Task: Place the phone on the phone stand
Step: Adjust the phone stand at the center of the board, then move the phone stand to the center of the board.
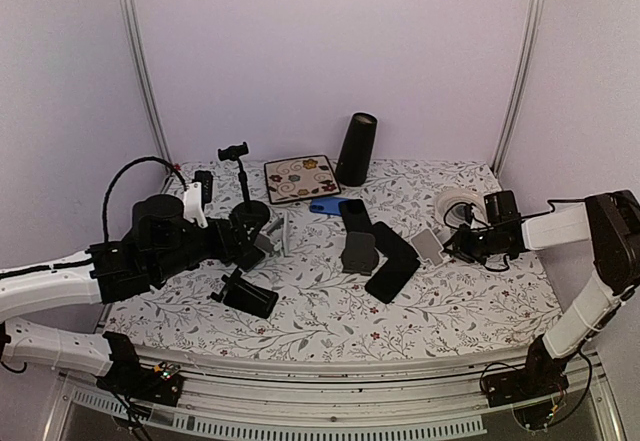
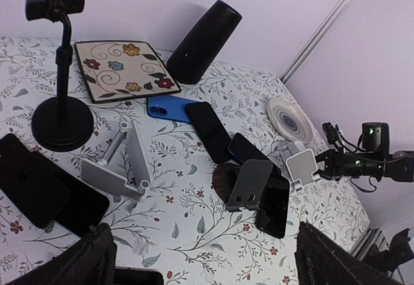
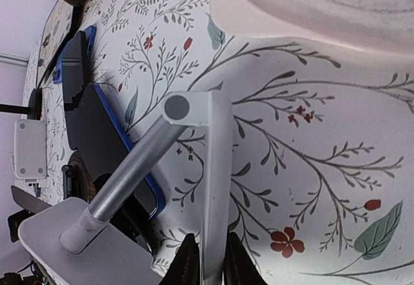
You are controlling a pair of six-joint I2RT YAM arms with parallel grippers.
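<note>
Now right jaws pinched onto phone stand (image 3: pixel 217 181) base edge (likely to steady or shift it); left jaws wide, empty.

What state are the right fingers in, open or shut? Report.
Shut on the silver stand: the right wrist view shows both fingers pressed against its plate's edge, no gap visible.

Silver phone stand (image 3: pixel 217 168) in end effector (image 3: pixel 209 249)
</note>
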